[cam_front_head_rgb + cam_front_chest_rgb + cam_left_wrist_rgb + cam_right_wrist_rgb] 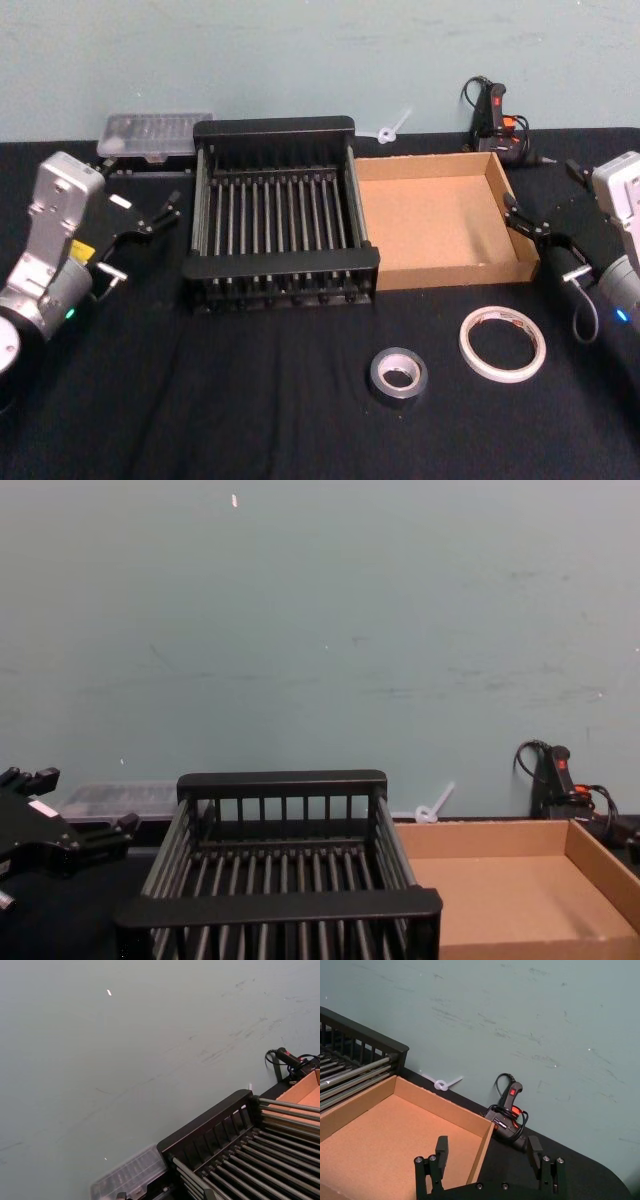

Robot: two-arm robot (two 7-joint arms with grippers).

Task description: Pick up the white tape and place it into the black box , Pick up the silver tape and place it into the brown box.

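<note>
The white tape (pixel 502 343) lies flat on the black cloth at the front right. To its left, a little nearer me, lies the silver tape (pixel 398 375). The black box (pixel 280 268) stands mid-table with nothing in it, and the brown box (pixel 440 272) touches its right side, also with a bare floor. My left gripper (pixel 160 215) hovers open just left of the black box, seen from the side in the chest view (pixel 85 800). My right gripper (pixel 515 215) is open at the brown box's right wall (pixel 480 1147), its fingers (pixel 441 1149) holding nothing.
A clear plastic case (pixel 155 135) sits behind the black box on the left. A black tool with a red switch and cable (pixel 498 125) and a small white plastic piece (pixel 390 130) lie by the back wall. Bare cloth surrounds both tapes.
</note>
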